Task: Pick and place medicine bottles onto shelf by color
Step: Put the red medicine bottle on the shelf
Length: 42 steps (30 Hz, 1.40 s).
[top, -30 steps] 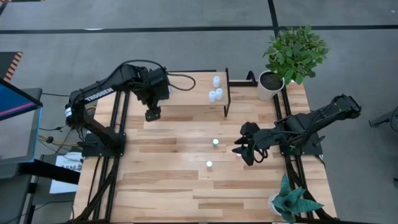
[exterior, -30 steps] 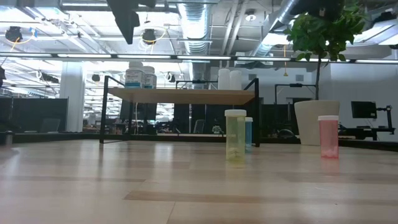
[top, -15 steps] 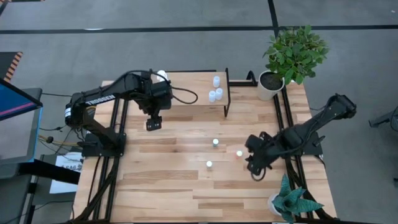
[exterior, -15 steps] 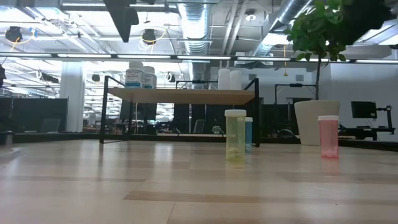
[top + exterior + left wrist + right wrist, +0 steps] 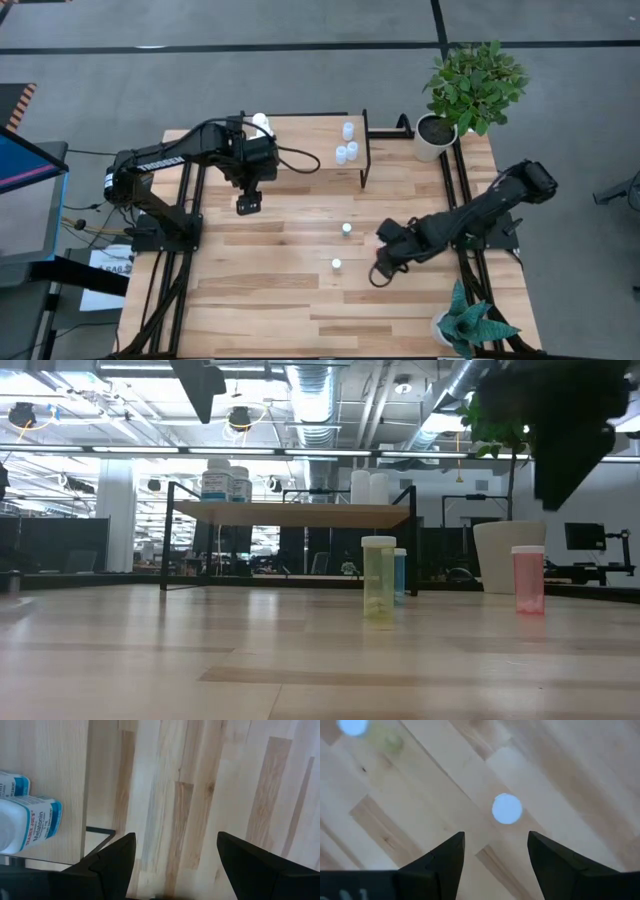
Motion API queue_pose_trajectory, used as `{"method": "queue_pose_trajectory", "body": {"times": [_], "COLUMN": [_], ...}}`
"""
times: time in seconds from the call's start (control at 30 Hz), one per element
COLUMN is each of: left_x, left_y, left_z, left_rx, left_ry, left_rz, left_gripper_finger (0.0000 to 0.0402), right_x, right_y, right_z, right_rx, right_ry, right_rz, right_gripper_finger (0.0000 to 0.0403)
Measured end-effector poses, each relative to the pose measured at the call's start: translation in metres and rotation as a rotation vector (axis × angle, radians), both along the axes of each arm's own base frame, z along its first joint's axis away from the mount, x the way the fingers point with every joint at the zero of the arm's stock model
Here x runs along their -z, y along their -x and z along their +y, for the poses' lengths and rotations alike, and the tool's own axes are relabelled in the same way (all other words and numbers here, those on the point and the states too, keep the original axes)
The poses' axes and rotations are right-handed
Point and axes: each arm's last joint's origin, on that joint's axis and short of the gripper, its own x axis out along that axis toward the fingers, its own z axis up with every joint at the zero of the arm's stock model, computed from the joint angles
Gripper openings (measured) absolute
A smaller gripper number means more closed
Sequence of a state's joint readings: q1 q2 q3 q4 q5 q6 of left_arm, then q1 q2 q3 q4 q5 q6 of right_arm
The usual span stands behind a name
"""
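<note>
The right gripper [image 5: 377,276], open and empty, is now moving left, hanging over the little red bottle [image 5: 528,578]. The yellow-green bottle [image 5: 379,579] is standing nearer. Farther off, the left gripper [image 5: 246,206] is waiting open beside the wooden shelf [image 5: 300,146].

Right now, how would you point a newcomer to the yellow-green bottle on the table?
On the large wooden tabletop, look at the open area in front of the low wood-topped shelf. The translucent yellow-green bottle with a white cap stands there, just ahead of a blue bottle. A pink bottle stands off to one side; there is only one yellow-green bottle.
</note>
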State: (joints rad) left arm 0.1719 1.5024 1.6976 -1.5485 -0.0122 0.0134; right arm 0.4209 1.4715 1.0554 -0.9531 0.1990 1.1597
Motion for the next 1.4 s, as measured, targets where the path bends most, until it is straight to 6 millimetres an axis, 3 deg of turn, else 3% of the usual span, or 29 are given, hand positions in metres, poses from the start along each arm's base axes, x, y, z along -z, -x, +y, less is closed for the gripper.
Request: {"method": "queue_pose_trajectory", "body": {"times": [0.17, 0.4, 1.1, 1.4], "left_x": [0.000, 0.000, 0.000, 0.000], "left_y": [0.000, 0.000, 0.000, 0.000], "left_z": [0.000, 0.000, 0.000, 0.000], "left_rx": [-0.001, -0.001, 0.018, 0.017], "left_ry": [-0.001, -0.001, -0.006, -0.006], "left_rz": [0.001, 0.002, 0.002, 0.002], "left_gripper_finger": [0.0265, 0.0265, 0.0265, 0.0265], "right_x": [0.013, 0.025, 0.024, 0.029], "right_y": [-0.018, -0.024, -0.018, -0.025], "right_z": [-0.009, -0.016, -0.018, -0.018], "right_rx": [0.067, 0.137, 0.157, 0.137], "right_ry": [-0.066, -0.069, -0.033, -0.037], "right_rz": [0.007, 0.061, 0.130, 0.106], "right_gripper_finger": [0.0251, 0.0251, 0.0250, 0.0250]}}
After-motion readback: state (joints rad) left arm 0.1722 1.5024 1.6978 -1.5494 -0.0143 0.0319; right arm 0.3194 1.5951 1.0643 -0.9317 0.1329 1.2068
